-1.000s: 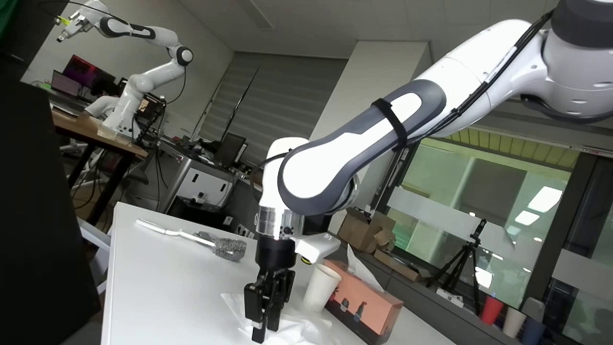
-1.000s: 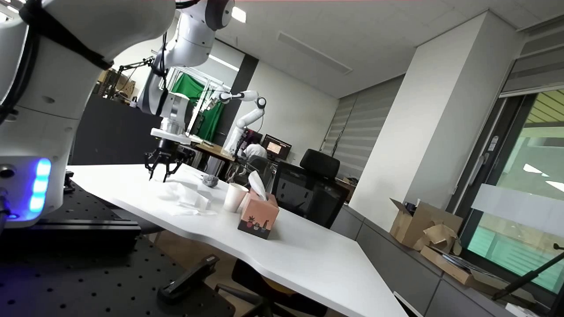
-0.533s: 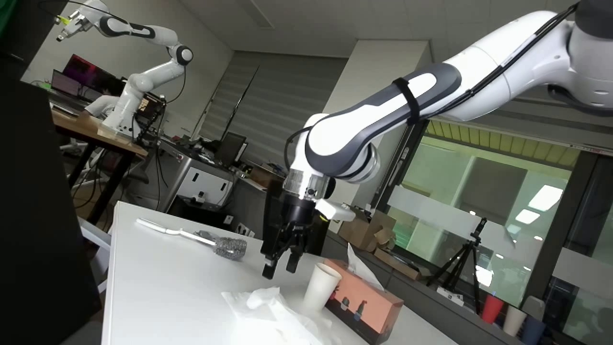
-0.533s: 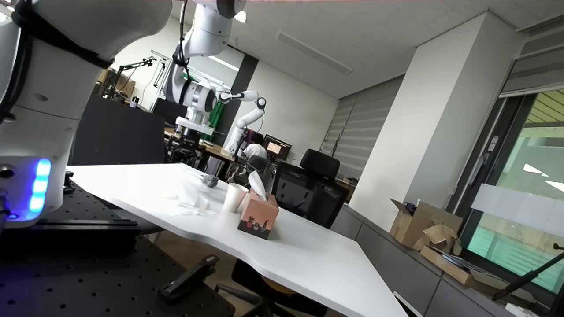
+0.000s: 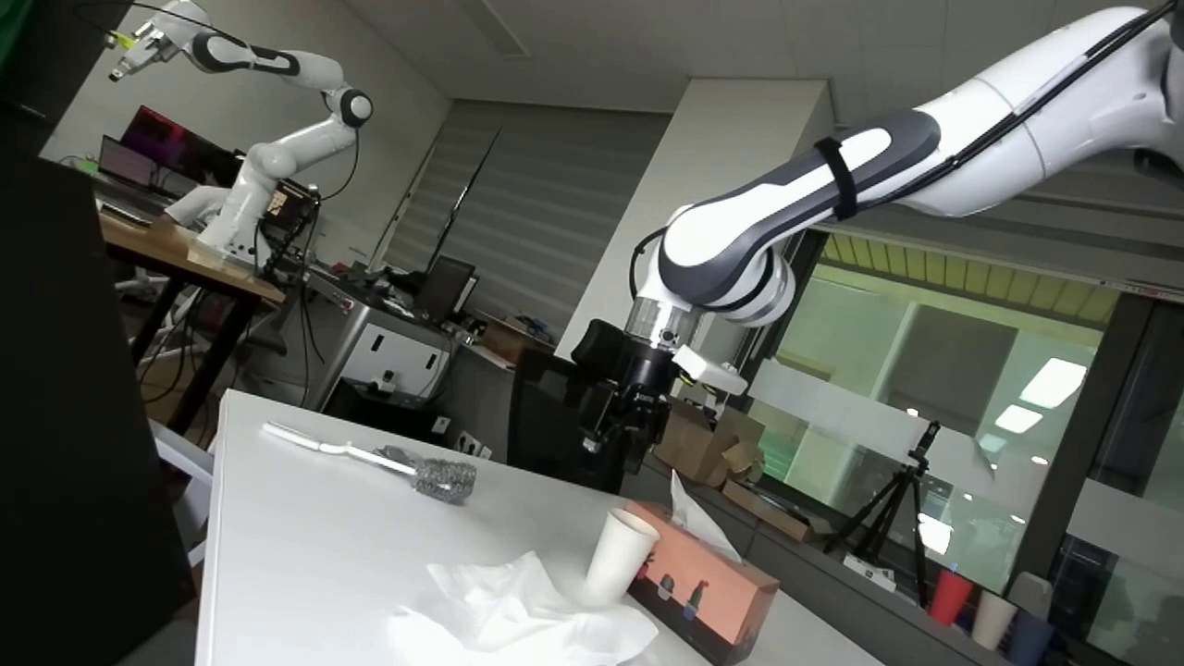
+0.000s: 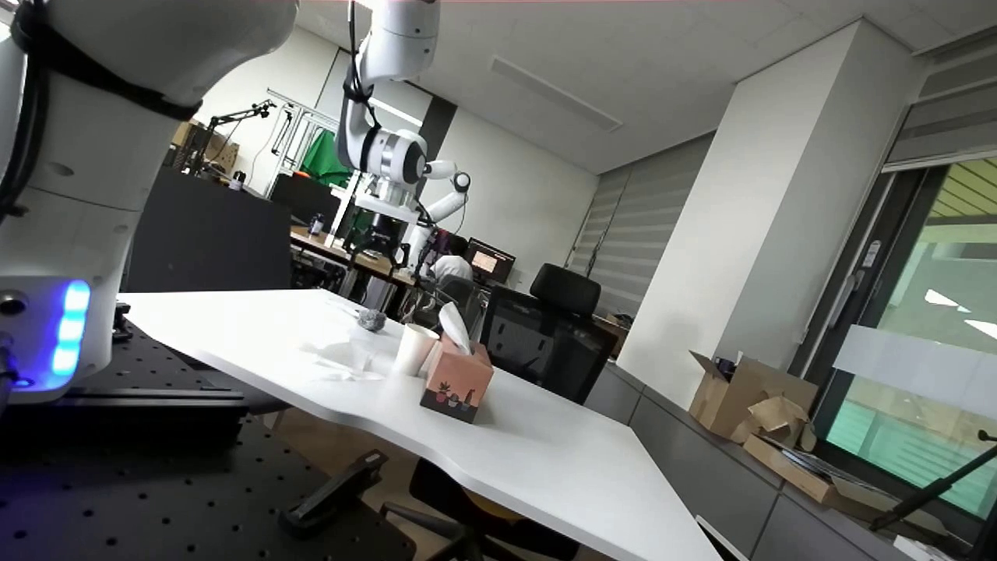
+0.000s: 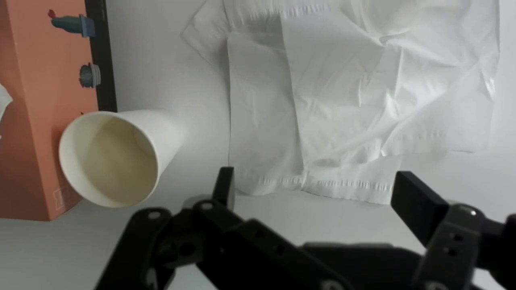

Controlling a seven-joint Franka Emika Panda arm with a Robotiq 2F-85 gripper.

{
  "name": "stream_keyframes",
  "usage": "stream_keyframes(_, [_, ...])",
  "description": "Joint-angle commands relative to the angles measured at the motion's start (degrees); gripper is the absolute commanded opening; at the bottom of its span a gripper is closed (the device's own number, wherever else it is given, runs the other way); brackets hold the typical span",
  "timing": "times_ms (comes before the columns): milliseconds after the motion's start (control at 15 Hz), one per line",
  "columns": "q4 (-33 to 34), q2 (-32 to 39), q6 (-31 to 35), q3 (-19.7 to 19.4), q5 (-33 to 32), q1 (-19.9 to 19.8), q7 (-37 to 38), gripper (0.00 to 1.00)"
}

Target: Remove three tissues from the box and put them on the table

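Note:
The orange tissue box [image 5: 708,581] stands on the white table [image 5: 314,546], and a white tissue pokes out of its top [image 6: 456,327]. Loose white tissues [image 7: 342,92] lie flat and overlapping on the table beside it; how many there are cannot be told for certain. In the exterior views they form one pale, crumpled heap [image 5: 523,610]. My gripper [image 7: 312,187] hangs well above the table, its fingers spread wide and nothing between them. In an exterior view the gripper [image 5: 614,451] appears high, beyond the heap and the box.
A white paper cup [image 7: 113,161] stands close against the box, between it and the loose tissues. Farther along the table lies a grey-headed brush [image 5: 444,480] with a white handle. A black office chair [image 6: 549,335] stands behind the table's far edge.
My gripper has risen from the tissue heap and moved away from it, its jaws opening wider. The tissues stay on the table and have settled flatter. Box and cup have not moved.

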Motion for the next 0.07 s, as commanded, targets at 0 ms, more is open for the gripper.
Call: stream_keyframes(0, [-0.02,0.02,-0.12,-0.14,0.14,0.32,-0.04,1.0])
